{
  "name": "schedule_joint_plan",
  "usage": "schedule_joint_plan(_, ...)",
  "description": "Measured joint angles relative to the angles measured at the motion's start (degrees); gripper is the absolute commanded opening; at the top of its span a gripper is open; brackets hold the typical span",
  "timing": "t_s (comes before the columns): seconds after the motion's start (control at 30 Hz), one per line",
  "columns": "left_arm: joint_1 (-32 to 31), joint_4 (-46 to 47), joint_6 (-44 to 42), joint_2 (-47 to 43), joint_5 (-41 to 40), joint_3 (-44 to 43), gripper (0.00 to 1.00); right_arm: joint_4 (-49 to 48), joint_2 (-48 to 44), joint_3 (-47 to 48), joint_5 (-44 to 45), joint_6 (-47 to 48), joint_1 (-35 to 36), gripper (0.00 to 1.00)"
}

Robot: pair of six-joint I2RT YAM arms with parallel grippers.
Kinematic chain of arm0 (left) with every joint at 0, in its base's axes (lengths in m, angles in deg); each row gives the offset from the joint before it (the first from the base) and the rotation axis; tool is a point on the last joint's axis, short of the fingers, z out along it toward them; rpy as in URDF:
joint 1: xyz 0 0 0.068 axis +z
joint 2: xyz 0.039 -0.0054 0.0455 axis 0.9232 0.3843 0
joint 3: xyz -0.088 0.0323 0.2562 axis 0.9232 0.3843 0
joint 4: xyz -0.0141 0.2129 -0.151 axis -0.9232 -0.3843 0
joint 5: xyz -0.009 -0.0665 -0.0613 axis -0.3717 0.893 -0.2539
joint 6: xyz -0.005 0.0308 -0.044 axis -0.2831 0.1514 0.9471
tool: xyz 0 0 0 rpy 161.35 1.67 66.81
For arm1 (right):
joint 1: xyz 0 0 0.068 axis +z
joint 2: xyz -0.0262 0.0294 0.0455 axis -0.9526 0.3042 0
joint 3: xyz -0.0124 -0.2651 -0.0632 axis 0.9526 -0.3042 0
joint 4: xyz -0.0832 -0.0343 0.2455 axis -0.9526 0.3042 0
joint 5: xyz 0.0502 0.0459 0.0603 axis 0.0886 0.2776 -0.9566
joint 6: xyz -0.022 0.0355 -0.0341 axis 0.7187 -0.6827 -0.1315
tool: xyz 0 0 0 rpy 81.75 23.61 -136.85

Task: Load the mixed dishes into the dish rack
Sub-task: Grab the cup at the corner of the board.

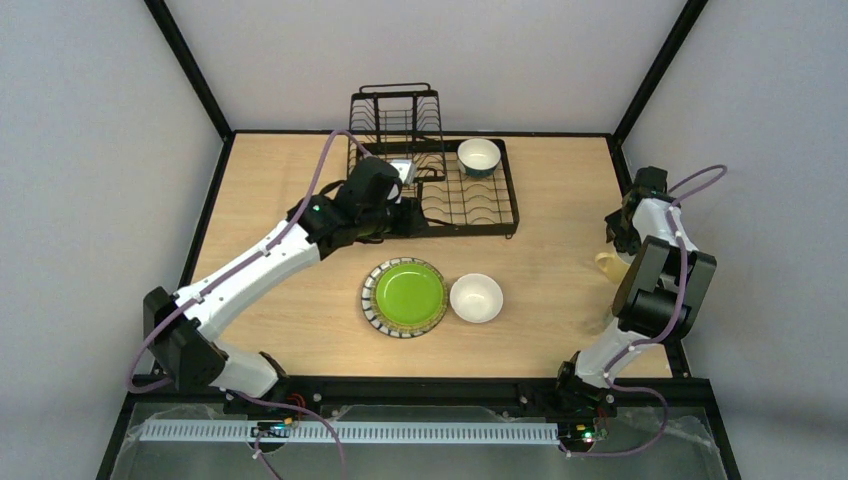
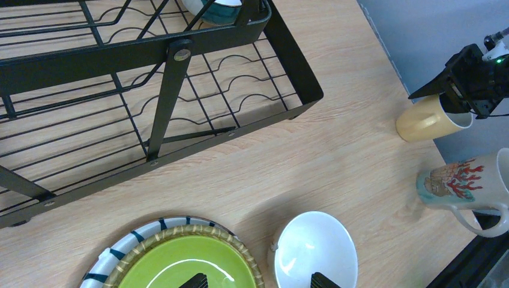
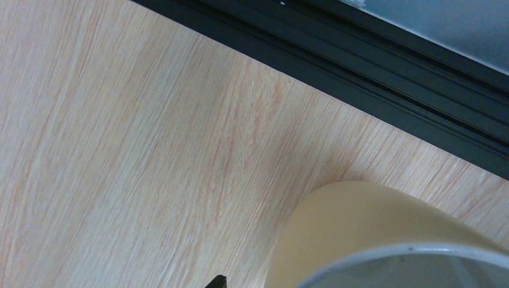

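The black wire dish rack stands at the back with a blue-outside bowl in its flat tray. A green plate with a striped rim and a white bowl lie side by side mid-table. My left gripper hovers open between the rack and these two, holding nothing. At the right edge stands a yellow mug. My right gripper is down at its rim, jaws still apart. One fingertip shows clear of the mug's wall; the other is hidden. A cream mug with a coral picture stands nearer.
The rack's taller raised tier rises at the back left. A black frame rail runs along the table's right edge just beyond the yellow mug. Grey walls close in the left, back and right sides.
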Motion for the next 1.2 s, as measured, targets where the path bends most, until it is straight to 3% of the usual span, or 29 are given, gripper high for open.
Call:
schedule_joint_plan(0.27,0.2,0.0,0.0,0.3,0.2,0.0,0.99,0.0,0.2,0.1,0.2,0.3,-0.1,0.17)
schedule_joint_plan(0.53,0.2,-0.1,0.1,0.3,0.2,-0.1,0.99,0.7,0.1,0.6,0.9,0.7,-0.2,0.01)
schedule_joint_plan(0.77,0.2,-0.6,0.6,-0.6,0.1,-0.1,0.99,0.0,-0.7,0.4,-1.1,0.7,-0.2,0.0)
schedule_joint_plan(1.2,0.3,-0.6,3.1,-5.0,0.4,0.7,0.98,-5.0,-5.2,-2.0,-14.4,0.9,-0.2,0.0)
